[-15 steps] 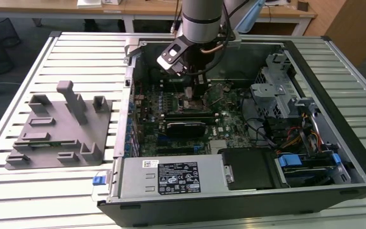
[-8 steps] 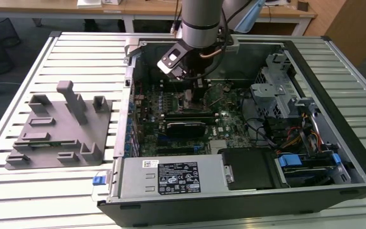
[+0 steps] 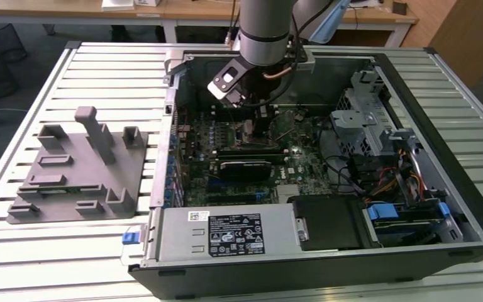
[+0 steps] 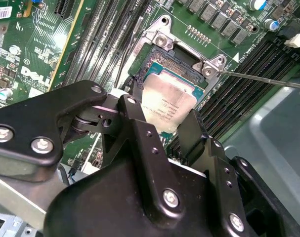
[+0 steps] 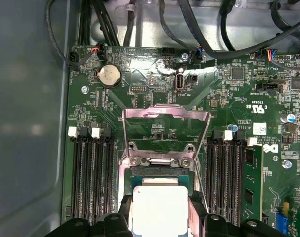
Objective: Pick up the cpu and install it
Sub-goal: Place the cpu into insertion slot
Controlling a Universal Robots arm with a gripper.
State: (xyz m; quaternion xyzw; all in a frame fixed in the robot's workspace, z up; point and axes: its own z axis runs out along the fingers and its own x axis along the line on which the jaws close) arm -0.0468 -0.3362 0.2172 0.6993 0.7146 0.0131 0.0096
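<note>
Slatted table [image 3: 57, 264]; wooden desks [image 3: 199, 11] behind; grey floor [image 3: 32, 69].

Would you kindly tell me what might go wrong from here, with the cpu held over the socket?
1. The gripper holds the cpu by its edges over the socket, seemingly tilted; set down askew, it might damage the contacts.
2. The open load plate and the lever stand close by; the fingers might catch them.
</note>
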